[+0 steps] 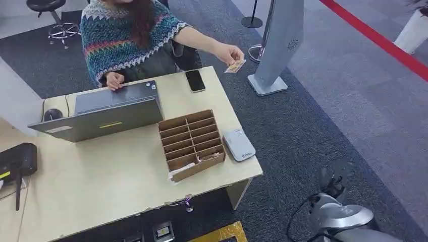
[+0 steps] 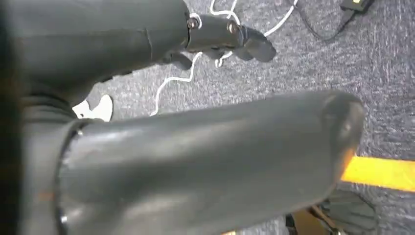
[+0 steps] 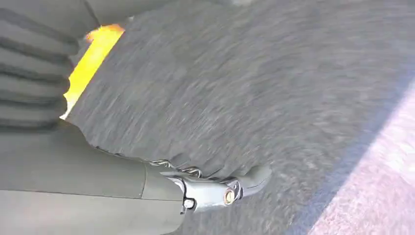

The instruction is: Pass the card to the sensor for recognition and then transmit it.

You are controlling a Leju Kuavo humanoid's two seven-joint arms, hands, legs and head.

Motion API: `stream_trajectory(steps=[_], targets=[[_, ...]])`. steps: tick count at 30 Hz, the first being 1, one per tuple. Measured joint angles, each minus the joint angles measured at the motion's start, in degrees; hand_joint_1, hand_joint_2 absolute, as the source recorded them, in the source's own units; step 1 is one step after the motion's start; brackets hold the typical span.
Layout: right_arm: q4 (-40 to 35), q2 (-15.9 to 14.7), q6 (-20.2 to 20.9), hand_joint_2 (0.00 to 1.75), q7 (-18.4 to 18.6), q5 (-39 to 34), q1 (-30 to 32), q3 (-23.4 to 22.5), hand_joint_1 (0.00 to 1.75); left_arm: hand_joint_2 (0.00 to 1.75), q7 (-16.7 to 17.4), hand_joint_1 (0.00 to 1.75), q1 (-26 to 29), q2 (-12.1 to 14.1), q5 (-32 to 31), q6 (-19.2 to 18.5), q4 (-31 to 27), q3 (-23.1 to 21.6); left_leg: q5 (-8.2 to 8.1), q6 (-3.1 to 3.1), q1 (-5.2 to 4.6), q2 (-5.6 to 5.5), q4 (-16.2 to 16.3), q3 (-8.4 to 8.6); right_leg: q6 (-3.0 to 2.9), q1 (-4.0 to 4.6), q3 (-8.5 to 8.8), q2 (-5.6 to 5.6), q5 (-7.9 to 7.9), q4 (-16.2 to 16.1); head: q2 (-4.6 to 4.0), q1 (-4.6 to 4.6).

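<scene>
Beyond the desk (image 1: 126,186), a person's hand (image 1: 229,53) holds out the card (image 1: 235,66); right hand (image 1: 333,181) hangs low and left hand (image 2: 215,161) hangs over carpet, both grips unclear.

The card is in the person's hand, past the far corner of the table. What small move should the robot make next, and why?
Probably raise the right arm toward the card. The person's hand holds the card out beyond the table's far corner, above the carpet, while the right hand hangs low over the floor and holds nothing. The white sensor lies at the table's near right edge, so the card must be taken first.
</scene>
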Motion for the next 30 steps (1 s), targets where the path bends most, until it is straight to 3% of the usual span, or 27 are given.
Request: stream_trajectory(steps=[1,2,4,6,9,14,19,23,26,30], targets=[[-2.5,0.1,0.1,1.75,3.1,-4.4,-0.4,1.1,0.0,0.0,-0.1,0.0,0.0,0.0,0.2,0.0,0.0,0.0,0.0,0.0,0.01,-0.05,0.0,0.05,0.0,0.0,0.04,-0.05,-0.01,0.0,0.0,0.02],[-6.4,0.2,-1.2,1.75,8.8,-11.6,0.0,3.2,0.0,0.0,-0.2,0.0,-0.1,0.0,0.5,0.1,0.0,0.0,-0.02,0.03,0.0,-0.19,0.0,0.1,0.04,-0.01,0.06,-0.19,-0.04,0.0,0.0,0.02],[-15.0,-0.2,-7.6,1.75,19.4,-25.5,3.3,10.0,0.0,0.0,-0.6,0.0,-0.2,0.0,0.7,0.2,0.0,0.0,0.0,0.09,-0.15,-0.72,0.0,0.0,0.23,-0.17,0.29,-0.7,-0.2,0.0,0.0,0.04],[-23.5,-0.6,-11.4,1.75,21.9,-30.0,5.7,17.4,0.0,0.0,-0.9,0.0,0.1,0.0,1.2,0.3,0.0,0.0,-0.02,0.09,-0.31,-0.45,0.0,-0.28,0.22,-0.28,0.03,-0.37,-0.17,0.2,0.0,0.04],[-33.4,-0.9,-11.8,1.75,22.2,-26.8,5.5,24.4,0.0,0.0,-1.5,0.0,-0.3,0.0,1.5,0.6,0.0,0.0,-0.23,0.16,-0.3,0.63,0.0,-0.06,0.17,-0.25,-0.03,0.69,-0.06,0.2,0.0,0.02],[-52.1,-0.7,-11.9,1.75,23.5,-19.8,4.2,35.6,0.0,0.0,-2.1,0.0,-0.7,-0.5,1.7,0.8,0.0,-0.2,0.0,0.34,-0.33,0.24,0.0,-0.03,0.24,-0.3,0.02,0.19,-0.01,0.2,0.0,0.02],[-66.5,-1.9,-11.9,1.75,29.4,-11.4,2.2,45.6,0.0,0.0,-2.1,0.0,-0.6,-0.6,1.7,1.0,0.0,-0.7,0.16,0.35,-0.33,-0.32,0.0,-0.17,0.24,-0.3,0.04,-0.36,-0.01,0.2,0.0,0.0],[-75.2,-5.0,-11.9,1.75,34.5,-0.9,0.1,54.7,0.0,0.0,-1.7,0.0,-0.6,-0.6,1.0,1.1,0.0,-1.6,0.17,0.35,-0.33,-0.37,0.0,-0.23,0.24,-0.29,0.02,-0.37,-0.01,0.2,0.0,0.04],[-80.5,-9.0,-11.5,1.75,38.8,7.8,-1.7,63.2,0.0,0.0,-1.2,0.0,-0.8,-0.6,0.3,1.1,0.0,-2.6,0.17,0.34,-0.36,-0.37,0.0,-0.26,0.24,-0.33,-0.02,-0.37,-0.01,0.2,0.0,0.04],[-84.6,-14.4,-3.6,1.75,42.3,20.7,-6.1,76.0,0.0,0.0,-0.5,0.0,-1.7,-0.5,-0.9,0.8,0.0,-3.6,0.18,0.34,-0.36,-0.4,0.0,-0.31,0.25,-0.32,-0.03,-0.37,0.0,0.2,0.0,0.02]])
